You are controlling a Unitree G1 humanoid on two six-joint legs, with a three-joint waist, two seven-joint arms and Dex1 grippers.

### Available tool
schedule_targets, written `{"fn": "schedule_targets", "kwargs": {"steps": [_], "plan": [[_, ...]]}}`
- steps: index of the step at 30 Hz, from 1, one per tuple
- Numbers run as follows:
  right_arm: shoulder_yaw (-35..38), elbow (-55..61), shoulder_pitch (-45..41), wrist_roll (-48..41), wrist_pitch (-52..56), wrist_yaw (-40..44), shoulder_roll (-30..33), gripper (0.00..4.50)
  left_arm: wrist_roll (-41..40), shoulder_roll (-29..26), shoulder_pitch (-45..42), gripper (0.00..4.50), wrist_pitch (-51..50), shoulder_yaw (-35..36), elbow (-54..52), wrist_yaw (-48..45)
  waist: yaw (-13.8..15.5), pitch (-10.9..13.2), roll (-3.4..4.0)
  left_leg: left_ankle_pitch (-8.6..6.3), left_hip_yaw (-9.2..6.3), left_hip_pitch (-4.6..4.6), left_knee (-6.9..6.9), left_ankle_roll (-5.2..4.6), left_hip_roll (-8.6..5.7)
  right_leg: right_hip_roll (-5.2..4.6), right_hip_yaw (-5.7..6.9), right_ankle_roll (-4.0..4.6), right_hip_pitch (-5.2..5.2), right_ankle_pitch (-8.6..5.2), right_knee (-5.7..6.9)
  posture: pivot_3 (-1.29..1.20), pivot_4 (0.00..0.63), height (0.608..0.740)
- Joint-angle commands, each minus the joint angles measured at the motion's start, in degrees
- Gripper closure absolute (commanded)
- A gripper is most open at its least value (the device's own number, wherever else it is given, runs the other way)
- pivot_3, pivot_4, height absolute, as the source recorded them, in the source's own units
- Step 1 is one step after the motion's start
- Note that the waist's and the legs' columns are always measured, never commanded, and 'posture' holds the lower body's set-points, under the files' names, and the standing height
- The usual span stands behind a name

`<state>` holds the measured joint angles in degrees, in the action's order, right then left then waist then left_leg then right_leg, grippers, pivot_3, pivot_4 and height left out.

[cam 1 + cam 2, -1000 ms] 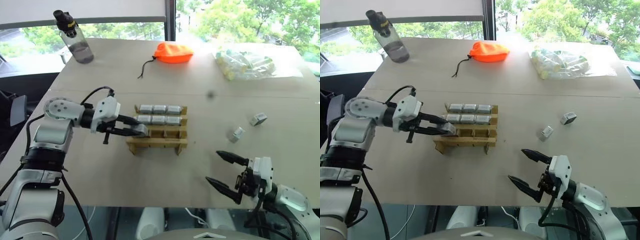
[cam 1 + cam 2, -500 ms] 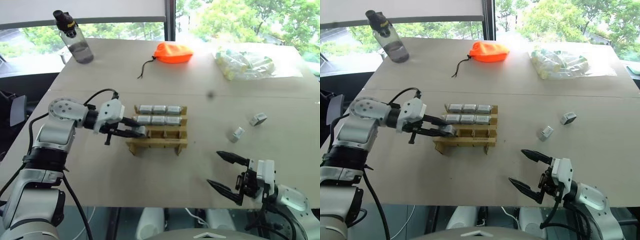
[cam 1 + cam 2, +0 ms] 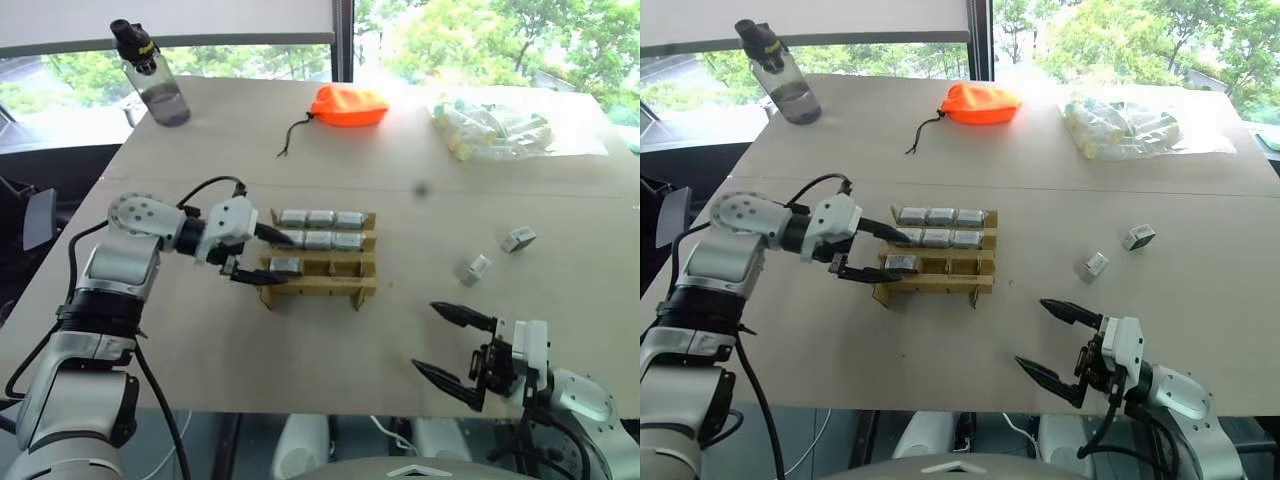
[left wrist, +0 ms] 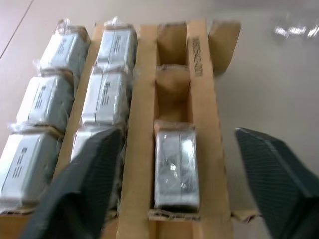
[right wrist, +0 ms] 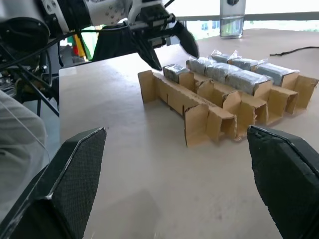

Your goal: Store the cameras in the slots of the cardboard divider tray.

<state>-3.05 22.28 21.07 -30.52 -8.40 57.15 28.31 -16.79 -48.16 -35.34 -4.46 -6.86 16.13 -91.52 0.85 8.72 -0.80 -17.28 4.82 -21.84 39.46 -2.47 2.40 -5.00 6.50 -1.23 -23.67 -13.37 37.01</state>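
Head views high; wrist views tray-close

Table, tray, loose cameras, pouch, bottle

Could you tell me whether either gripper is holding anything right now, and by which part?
Nothing is held. The left gripper stands open astride a camera seated in the cardboard divider tray; the right gripper hangs open over bare table.

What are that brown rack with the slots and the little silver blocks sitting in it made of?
The tan stepped rack looks like corrugated cardboard: matte brown with raw folded edges. The small silver-grey blocks seem to be metal, though each appears wrapped in crinkly clear film that catches the light, so the finish underneath is hard to judge.
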Motion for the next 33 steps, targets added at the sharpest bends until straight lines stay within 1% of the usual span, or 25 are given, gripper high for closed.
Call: {"fn": "schedule_targets", "kwargs": {"steps": [1, 3, 5, 7, 9, 11, 13, 16, 21, 23, 27, 31, 33], "plan": [[3.62, 1.11, 0.40, 0.55, -1.71, -2.90, -0.72, 0.00, -5.58, -0.66, 2.32, 0.07, -5.05, 4.37, -5.84, 0.77, -0.10, 0.00, 0.00, 0.00, 0.01, 0.01, 0.00, 0.00, 0.00, 0.00, -0.01, 0.00, 0.00, 0.00, 0.01, 0.00, 0.150, 0.726], [5.16, 1.94, 0.60, 1.04, -1.80, -5.72, -1.90, 0.00, -8.95, -1.06, 4.65, 0.07, -9.09, 6.81, -9.88, 2.26, -0.22, 0.00, 0.00, 0.00, 0.04, 0.03, 0.00, 0.00, 0.14, -0.01, -0.06, 0.00, -0.01, 0.00, 0.03, 0.00, 0.150, 0.726], [6.70, 2.41, 1.07, 5.24, -3.59, -12.31, -5.64, 0.00, -12.08, -1.64, 7.42, 0.07, -12.67, 9.69, -13.94, 3.97, -0.14, 0.00, 0.00, 0.00, 0.02, 0.03, 0.00, 0.00, 0.22, 0.00, -0.04, 0.00, -0.01, 0.00, 0.05, 0.00, 0.150, 0.726], [6.64, 4.18, 2.74, 9.38, -2.17, -20.65, -10.53, 0.00, -15.10, -2.34, 11.28, 0.07, -15.92, 13.14, -18.29, 5.93, -0.09, -0.01, 0.03, 0.01, 0.00, 0.04, 0.00, 0.01, 0.27, 0.00, -0.04, 0.00, -0.01, -0.01, 0.07, 0.00, 0.150, 0.726], [5.98, 5.90, 3.69, 12.27, -0.46, -26.38, -14.03, 0.00, -16.68, -2.87, 14.33, 0.07, -17.43, 15.42, -21.44, 7.42, -0.11, -0.02, 0.04, 0.00, 0.01, 0.05, -0.01, 0.02, 0.28, -0.01, -0.09, 0.01, -0.02, -0.01, 0.08, 0.00, 0.150, 0.726], [4.18, 8.61, 2.70, 16.11, 7.06, -36.30, -19.43, 0.00, -16.26, -2.53, 18.12, 0.07, -16.37, 17.69, -24.92, 10.47, -0.14, -0.02, 0.04, 0.00, 0.02, 0.04, -0.02, 0.03, 0.29, -0.03, -0.26, 0.01, -0.02, -0.01, 0.07, 0.00, 0.150, 0.726], [2.92, 10.55, 1.69, 19.81, 13.19, -43.68, -23.21, 0.00, -15.85, -2.18, 20.78, 0.07, -15.76, 19.14, -27.79, 12.95, -0.18, -0.04, 0.04, 0.00, 0.06, 0.07, 0.01, 0.03, 0.28, -0.03, -0.28, 0.01, -0.01, -0.01, 0.08, 0.00, 0.150, 0.726], [1.02, 13.41, 0.77, 23.78, 20.48, -50.85, -27.20, 0.00, -17.76, -2.55, 23.28, 0.07, -18.42, 20.89, -31.25, 15.63, -0.10, -0.05, 0.04, 0.00, 0.05, 0.08, 0.01, 0.04, 0.28, -0.03, -0.35, 0.02, -0.02, -0.01, 0.11, 0.00, 0.150, 0.726], [-0.41, 16.28, -1.85, 26.17, 30.40, -56.64, -29.98, 0.00, -19.44, -2.26, 24.09, 0.07, -20.41, 21.20, -34.63, 18.87, -0.16, -0.05, 0.05, 0.00, 0.02, 0.03, -0.01, 0.04, 0.25, -0.03, -0.30, 0.02, -0.02, -0.02, 0.05, 0.00, 0.150, 0.726], [-0.51, 16.46, -3.54, 26.57, 32.77, -58.22, -30.82, 0.00, -20.42, -2.59, 24.34, 0.07, -21.27, 21.38, -36.04, 19.17, -0.26, -0.05, 0.05, 0.00, 0.03, 0.05, -0.02, 0.04, 0.23, -0.02, -0.31, 0.02, -0.03, -0.01, 0.05, 0.00, 0.150, 0.726], [0.08, 15.53, -7.16, 26.29, 34.81, -59.69, -31.78, 0.00, -22.11, -3.86, 24.95, 0.07, -22.63, 22.24, -37.94, 19.28, -0.46, -0.04, 0.06, 0.01, 0.03, 0.07, -0.06, 0.05, 0.24, 0.01, -0.29, 0.02, -0.03, -0.02, 0.06, 0.00, 0.150, 0.726], [1.28, 13.83, -8.70, 25.65, 36.74, -60.54, -32.19, 0.00, -24.13, -5.39, 26.40, 0.07, -24.00, 23.56, -39.71, 19.24, -0.92, -0.04, 0.06, 0.01, 0.02, 0.06, -0.07, 0.05, 0.24, 0.00, -0.28, 0.02, -0.03, -0.01, 0.04, 0.00, 0.150, 0.726], [1.46, 13.46, -9.18, 25.48, 36.98, -60.69, -32.14, 0.00, -23.78, -5.67, 26.85, 0.07, -23.66, 23.69, -40.10, 19.61, -1.05, -0.04, 0.07, 0.01, 0.01, 0.05, -0.08, 0.05, 0.23, 0.00, -0.26, 0.02, -0.03, -0.01, 0.01, 0.00, 0.150, 0.726]]}}
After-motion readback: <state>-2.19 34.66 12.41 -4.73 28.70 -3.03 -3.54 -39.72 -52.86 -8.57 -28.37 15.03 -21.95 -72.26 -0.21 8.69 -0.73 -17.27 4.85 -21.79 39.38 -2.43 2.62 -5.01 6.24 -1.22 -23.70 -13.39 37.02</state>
